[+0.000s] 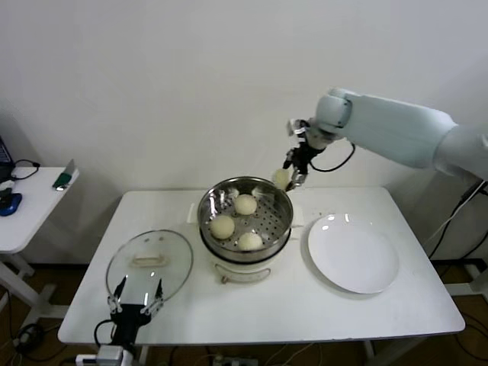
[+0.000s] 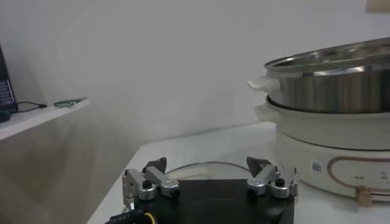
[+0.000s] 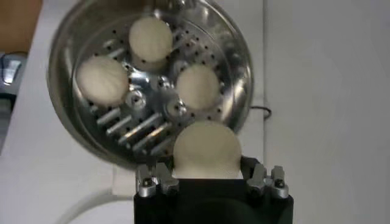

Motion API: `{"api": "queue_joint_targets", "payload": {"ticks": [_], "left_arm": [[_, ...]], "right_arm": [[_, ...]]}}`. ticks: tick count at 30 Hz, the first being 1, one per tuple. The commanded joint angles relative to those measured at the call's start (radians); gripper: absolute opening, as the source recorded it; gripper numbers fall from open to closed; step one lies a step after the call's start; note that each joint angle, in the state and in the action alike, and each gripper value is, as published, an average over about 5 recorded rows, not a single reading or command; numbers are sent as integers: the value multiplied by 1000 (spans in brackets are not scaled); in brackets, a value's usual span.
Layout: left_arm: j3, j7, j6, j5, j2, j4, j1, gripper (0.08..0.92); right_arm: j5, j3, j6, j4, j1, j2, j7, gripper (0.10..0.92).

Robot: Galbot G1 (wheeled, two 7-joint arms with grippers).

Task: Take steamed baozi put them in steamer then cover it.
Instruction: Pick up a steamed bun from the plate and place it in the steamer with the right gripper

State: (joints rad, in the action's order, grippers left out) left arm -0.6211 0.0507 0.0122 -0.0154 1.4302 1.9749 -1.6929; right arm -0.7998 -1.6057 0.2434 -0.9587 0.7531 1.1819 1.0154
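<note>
The steel steamer (image 1: 207, 207) stands mid-table on its white base, with three cream baozi (image 1: 245, 203) (image 1: 223, 226) (image 1: 250, 241) on its perforated tray. My right gripper (image 1: 293, 178) hangs above the steamer's back right rim, shut on a fourth baozi (image 1: 281, 178). From the right wrist view that baozi (image 3: 206, 150) sits between the fingers (image 3: 253, 170), over the tray's edge (image 3: 241, 73). My left gripper (image 1: 137, 294) rests open near the table's front left, at the near edge of the glass lid (image 1: 149, 261), holding nothing.
A white plate (image 1: 353, 252) lies to the right of the steamer. A small side table (image 1: 30, 206) with a few items stands at the far left. In the left wrist view the steamer (image 2: 332, 91) rises close by.
</note>
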Motion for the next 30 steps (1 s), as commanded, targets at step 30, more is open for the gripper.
{"api": "queue_joint_targets", "payload": {"ticks": [30], "left_arm": [[-15, 0, 3, 30, -21, -27, 18, 823]], "right_arm": [[-83, -154, 66, -31, -88, 146, -80, 808]]}}
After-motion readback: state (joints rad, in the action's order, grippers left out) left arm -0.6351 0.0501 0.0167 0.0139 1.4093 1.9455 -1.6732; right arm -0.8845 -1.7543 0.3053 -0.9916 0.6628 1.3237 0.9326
